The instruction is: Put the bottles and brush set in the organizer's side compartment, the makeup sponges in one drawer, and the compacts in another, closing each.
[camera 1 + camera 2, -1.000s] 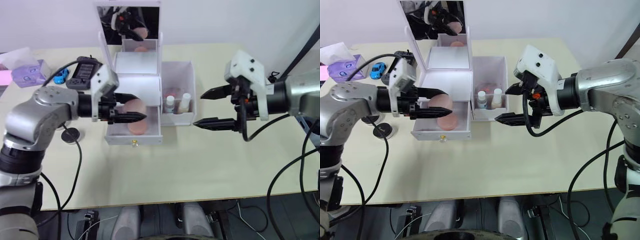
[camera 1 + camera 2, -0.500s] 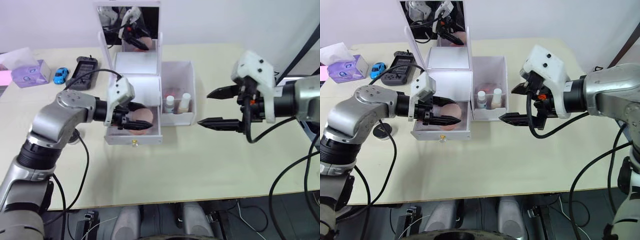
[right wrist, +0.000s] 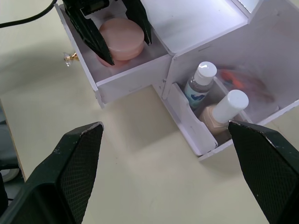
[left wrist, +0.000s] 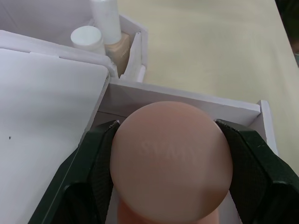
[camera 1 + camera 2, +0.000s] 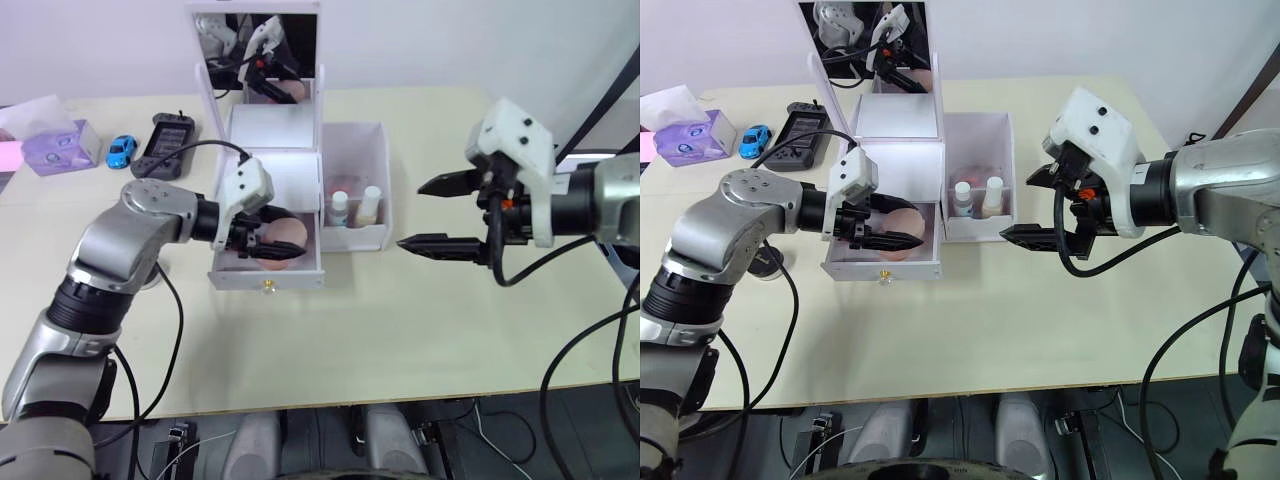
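Left gripper (image 5: 883, 226) fingers pinch a pink makeup sponge (image 4: 171, 160) inside the open drawer (image 3: 122, 74), above a second sponge; right gripper (image 5: 438, 214) spread, beside the side compartment (image 5: 372, 236).

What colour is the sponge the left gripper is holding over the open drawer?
The sponge is pale peachy pink, plain apart from faint embossed lettering. Clearest in the left wrist view.

Even, bright overhead light; soft shadows under both arms on the cream tabletop (image 5: 400, 330). Round pink makeup sponge (image 4: 171, 161) slightly soft close-up. No harsh glare.
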Tool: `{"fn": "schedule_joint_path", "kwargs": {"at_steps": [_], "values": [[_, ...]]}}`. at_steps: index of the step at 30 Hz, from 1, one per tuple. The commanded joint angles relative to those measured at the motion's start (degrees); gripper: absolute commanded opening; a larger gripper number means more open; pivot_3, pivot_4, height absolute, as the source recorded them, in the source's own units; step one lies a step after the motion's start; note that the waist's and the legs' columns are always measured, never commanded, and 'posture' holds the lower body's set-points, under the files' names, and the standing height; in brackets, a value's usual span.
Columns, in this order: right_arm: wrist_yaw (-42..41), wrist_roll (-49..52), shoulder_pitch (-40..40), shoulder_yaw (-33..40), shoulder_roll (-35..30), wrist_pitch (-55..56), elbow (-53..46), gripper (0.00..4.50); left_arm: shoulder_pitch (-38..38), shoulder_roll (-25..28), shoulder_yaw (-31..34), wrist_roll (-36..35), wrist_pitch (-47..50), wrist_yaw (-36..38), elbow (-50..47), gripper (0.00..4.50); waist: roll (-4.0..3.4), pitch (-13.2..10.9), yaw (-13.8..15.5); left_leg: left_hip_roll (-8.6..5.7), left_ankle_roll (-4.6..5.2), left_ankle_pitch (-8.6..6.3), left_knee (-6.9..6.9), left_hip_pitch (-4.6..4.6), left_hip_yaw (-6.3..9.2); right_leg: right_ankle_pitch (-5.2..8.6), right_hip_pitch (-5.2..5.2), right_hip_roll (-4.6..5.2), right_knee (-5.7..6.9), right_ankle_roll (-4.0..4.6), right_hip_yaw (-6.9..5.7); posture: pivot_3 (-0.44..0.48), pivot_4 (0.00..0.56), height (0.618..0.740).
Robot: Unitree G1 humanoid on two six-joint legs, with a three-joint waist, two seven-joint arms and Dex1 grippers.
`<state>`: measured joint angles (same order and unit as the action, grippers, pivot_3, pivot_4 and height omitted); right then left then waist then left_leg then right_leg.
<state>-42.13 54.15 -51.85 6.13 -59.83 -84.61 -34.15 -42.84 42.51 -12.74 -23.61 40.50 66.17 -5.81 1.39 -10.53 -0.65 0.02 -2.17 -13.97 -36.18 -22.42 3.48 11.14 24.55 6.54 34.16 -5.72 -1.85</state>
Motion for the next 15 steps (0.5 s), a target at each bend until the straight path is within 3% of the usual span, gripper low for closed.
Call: {"fn": "schedule_joint_path", "kwargs": {"at_steps": [1,4,8,15], "values": [[0.75,0.71,-0.42,2.30,-1.21,0.14,-0.71,4.50,-1.56,-0.37,0.30,0.54,-1.03,0.51,-0.82,2.69,0.00,0.00,0.00,0.00,0.00,0.00,0.00,0.00,0.00,0.00,0.00,0.00,0.00,0.00,0.00,0.000,0.150,0.740],[0.75,1.35,-0.53,2.34,-1.21,0.30,-0.58,4.50,-2.14,-0.76,3.80,-2.63,1.41,0.56,-1.37,2.69,0.00,0.00,0.00,0.00,0.00,0.00,-0.01,0.00,0.00,0.00,0.00,0.00,0.00,0.00,0.00,0.000,0.150,0.740],[0.11,2.15,-0.53,2.58,-1.04,1.51,0.07,4.50,-1.27,3.10,9.64,-6.20,3.96,1.36,-1.83,2.69,0.00,0.00,-0.36,0.00,0.00,0.00,0.01,0.01,0.01,0.00,0.00,0.00,0.01,0.00,0.00,0.000,0.150,0.740],[-4.66,1.01,-2.00,0.34,2.99,11.17,4.82,4.50,8.99,12.85,28.95,-12.09,8.45,-1.95,-4.85,2.69,-0.04,-0.02,-0.43,0.04,0.05,-0.03,0.05,0.05,0.01,0.01,0.02,-0.06,0.01,-0.02,0.01,0.000,0.150,0.740]]}}
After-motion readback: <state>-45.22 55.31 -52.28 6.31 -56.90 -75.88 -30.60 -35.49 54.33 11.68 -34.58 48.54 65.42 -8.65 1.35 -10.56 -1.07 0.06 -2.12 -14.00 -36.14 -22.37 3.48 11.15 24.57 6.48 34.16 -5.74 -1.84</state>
